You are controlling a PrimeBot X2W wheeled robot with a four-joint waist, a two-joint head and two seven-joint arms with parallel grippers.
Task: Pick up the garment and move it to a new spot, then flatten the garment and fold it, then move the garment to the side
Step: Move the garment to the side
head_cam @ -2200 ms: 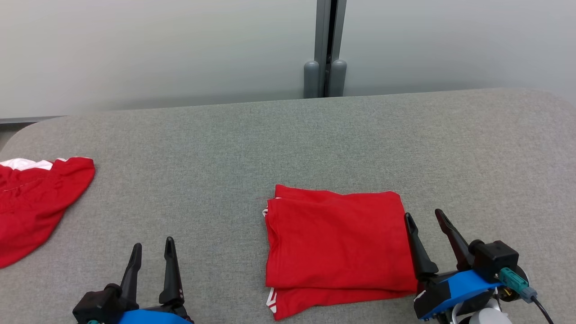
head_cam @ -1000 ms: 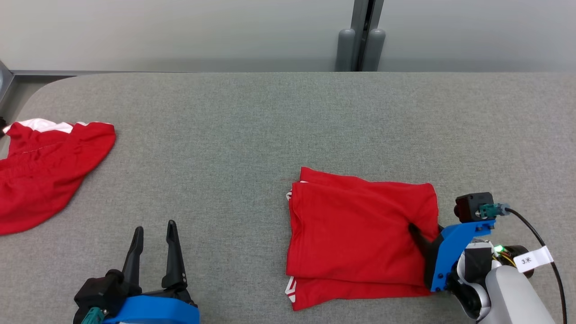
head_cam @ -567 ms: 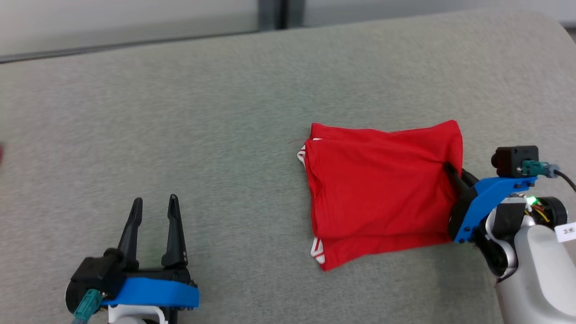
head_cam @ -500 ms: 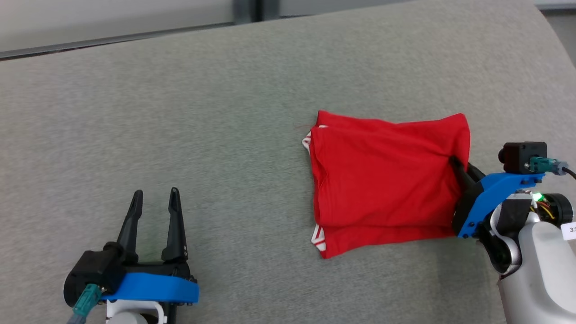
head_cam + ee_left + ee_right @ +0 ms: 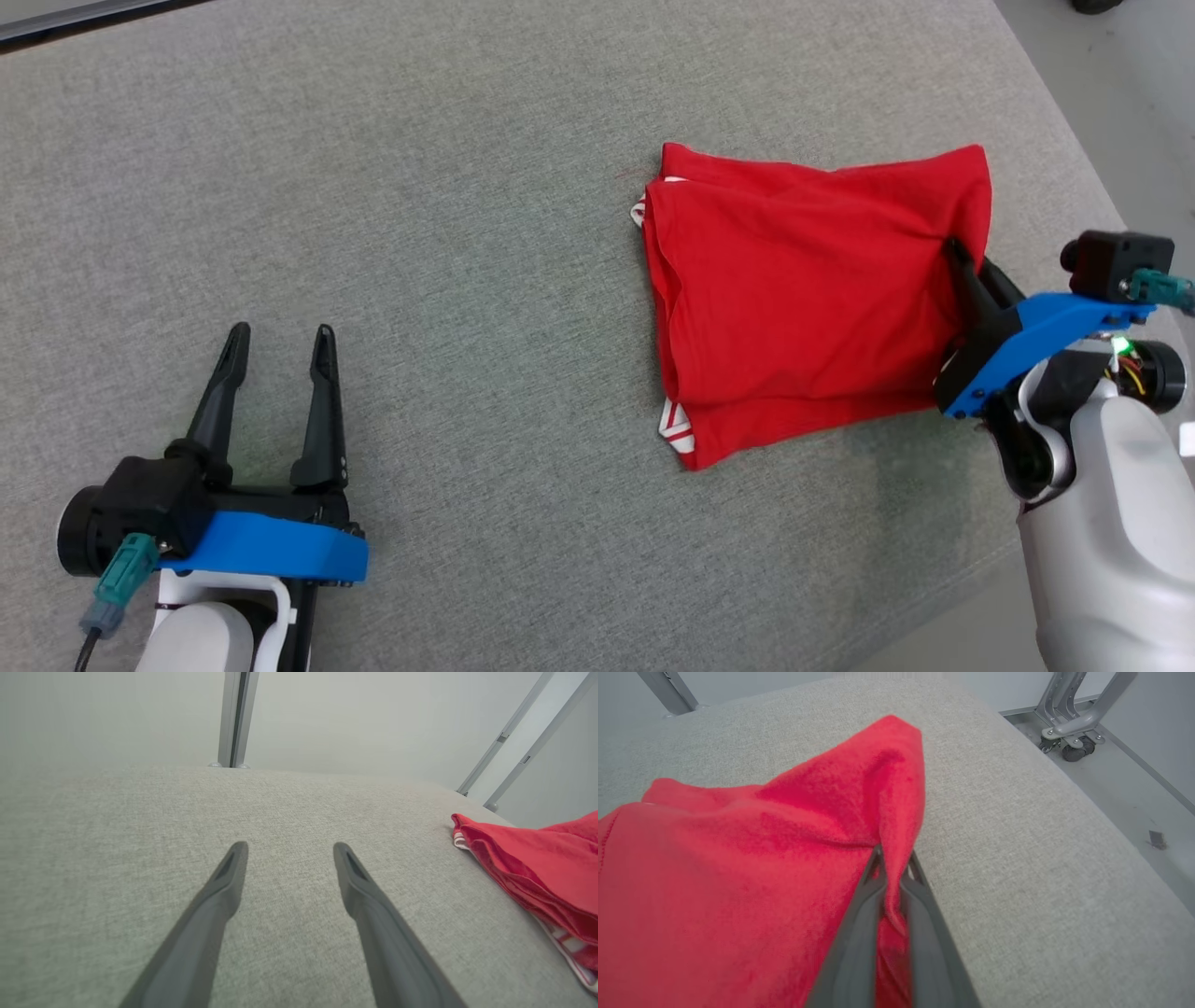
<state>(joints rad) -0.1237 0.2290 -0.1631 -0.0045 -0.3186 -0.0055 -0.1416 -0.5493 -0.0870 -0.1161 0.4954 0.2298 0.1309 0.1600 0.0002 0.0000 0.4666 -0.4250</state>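
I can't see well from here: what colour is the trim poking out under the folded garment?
White trim, marked with red, on the red garment; clearest in the head view.

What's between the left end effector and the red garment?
Bare grey table surface separates the left end effector from the garment, seen in the head view.

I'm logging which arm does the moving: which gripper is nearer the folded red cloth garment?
Right. The right gripper is shut on the right edge of the folded red cloth garment; the left gripper hangs open over the grey fabric table, well to its left.
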